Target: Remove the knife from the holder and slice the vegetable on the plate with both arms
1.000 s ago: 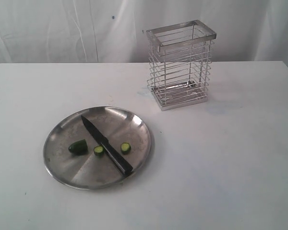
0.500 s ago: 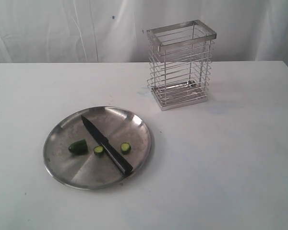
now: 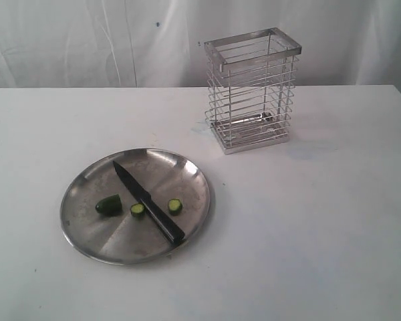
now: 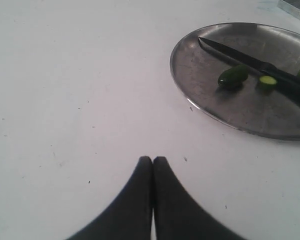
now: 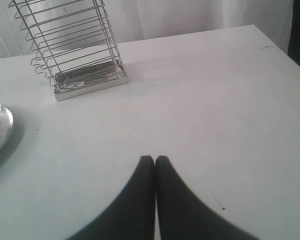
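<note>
Both grippers, left [image 4: 152, 161] and right [image 5: 154, 160], sit pinched closed and empty off the plate [image 3: 87, 184], where my knife [image 3: 149, 201] lies among vegetable [image 3: 109, 205] slices, cutting apparently finished.

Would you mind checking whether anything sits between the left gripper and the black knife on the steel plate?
The dark green vegetable piece does; only bare white table lies between the shut left gripper and the round steel plate holding the black knife.
</note>
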Available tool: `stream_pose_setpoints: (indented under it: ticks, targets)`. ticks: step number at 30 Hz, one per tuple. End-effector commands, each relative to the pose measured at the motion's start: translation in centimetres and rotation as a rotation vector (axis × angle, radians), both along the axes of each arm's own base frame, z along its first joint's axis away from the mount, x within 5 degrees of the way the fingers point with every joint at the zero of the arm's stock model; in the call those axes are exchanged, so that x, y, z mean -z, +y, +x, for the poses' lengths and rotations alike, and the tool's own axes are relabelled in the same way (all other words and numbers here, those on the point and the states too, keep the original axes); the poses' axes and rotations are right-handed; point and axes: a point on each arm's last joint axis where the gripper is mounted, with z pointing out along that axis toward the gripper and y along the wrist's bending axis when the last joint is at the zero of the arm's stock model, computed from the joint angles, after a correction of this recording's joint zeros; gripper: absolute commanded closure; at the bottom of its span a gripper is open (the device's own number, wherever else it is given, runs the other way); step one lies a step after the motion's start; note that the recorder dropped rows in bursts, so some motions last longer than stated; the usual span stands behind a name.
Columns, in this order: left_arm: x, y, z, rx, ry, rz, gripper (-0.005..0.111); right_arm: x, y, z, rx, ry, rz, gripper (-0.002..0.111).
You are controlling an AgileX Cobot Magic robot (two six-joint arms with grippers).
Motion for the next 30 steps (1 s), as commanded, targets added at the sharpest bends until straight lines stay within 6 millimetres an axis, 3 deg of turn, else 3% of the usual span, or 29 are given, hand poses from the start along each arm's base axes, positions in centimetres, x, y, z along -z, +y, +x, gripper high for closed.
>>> stream_pose_setpoints:
  ticks: [1, 30]
  targets:
    - [0.09, 0.00, -0.02, -0.001, -0.001, 0.002, 0.107, -0.06, -0.01, -0.01, -0.001, -0.005, -0.011, 0.108]
    - [0.09, -0.07, -0.02, 0.002, 0.000, -0.011, 0.107, -0.06, -0.01, -0.01, -0.001, -0.005, -0.011, 0.108]
